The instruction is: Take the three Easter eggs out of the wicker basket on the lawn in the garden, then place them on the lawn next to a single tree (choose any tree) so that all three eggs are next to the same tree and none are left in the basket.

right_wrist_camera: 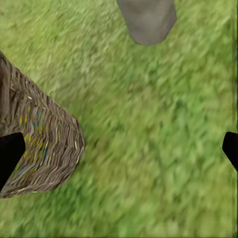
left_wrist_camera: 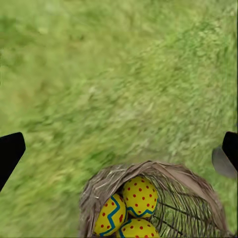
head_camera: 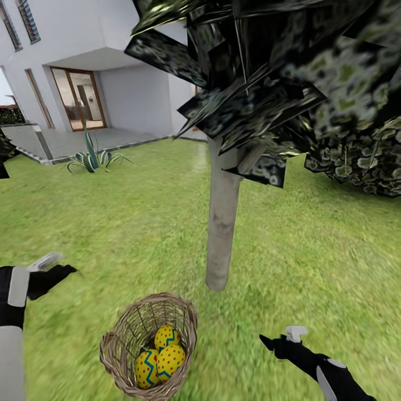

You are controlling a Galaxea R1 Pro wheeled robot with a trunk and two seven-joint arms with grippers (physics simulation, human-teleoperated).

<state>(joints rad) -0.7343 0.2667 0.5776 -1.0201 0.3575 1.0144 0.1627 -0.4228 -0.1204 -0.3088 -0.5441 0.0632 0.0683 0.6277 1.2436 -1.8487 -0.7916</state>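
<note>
A small round brown woven-twig basket (head_camera: 148, 345) with an open weave sits tilted on the mottled green lawn (head_camera: 312, 245), near the foot of a tree with a straight pale grey-beige trunk (head_camera: 223, 217) and dark angular foliage. Inside it lie three yellow eggs with red dots and blue-green zigzag bands (head_camera: 159, 356), huddled touching against its lower wall.

Basket (head_camera: 149, 345) mouth open above eggs (head_camera: 159, 356); trunk (head_camera: 223, 217) just behind; bare lawn (head_camera: 312, 262) either side.
</note>
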